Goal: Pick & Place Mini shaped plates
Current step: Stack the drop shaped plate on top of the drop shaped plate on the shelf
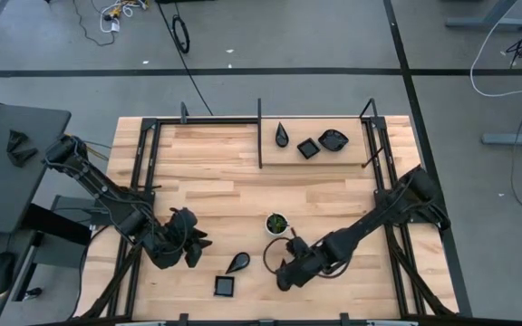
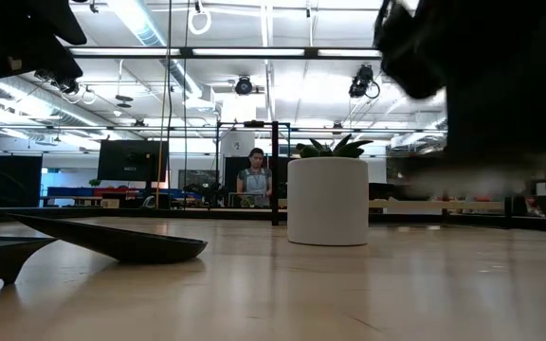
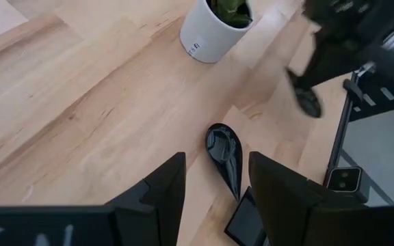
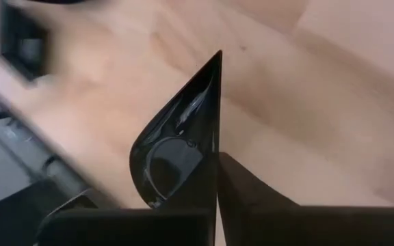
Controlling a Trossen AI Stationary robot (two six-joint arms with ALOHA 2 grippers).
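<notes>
Right gripper sits low over the table's near edge, fingers clamped on a glossy black teardrop plate; the right wrist view shows that dish pinched edge-on between the fingers, pointed tip away from the wrist. Left gripper hovers at the near left with fingers apart, gripping nothing. A second teardrop plate lies flat on the wood between the two grippers, and a square plate lies just beside it, nearer the edge; in the left wrist view both are just ahead of the spread fingers. Three more black dishes lie close together at the far end, behind an upright black divider: another teardrop, a small square dish and a rounded leaf dish. A small white cup with a green plant stands near the right gripper, towards the table's middle. The table is pale butcher-block wood with a black metal frame. Grey floor with cables surrounds it; the low view shows an office with ceiling lights and a person far behind.
</notes>
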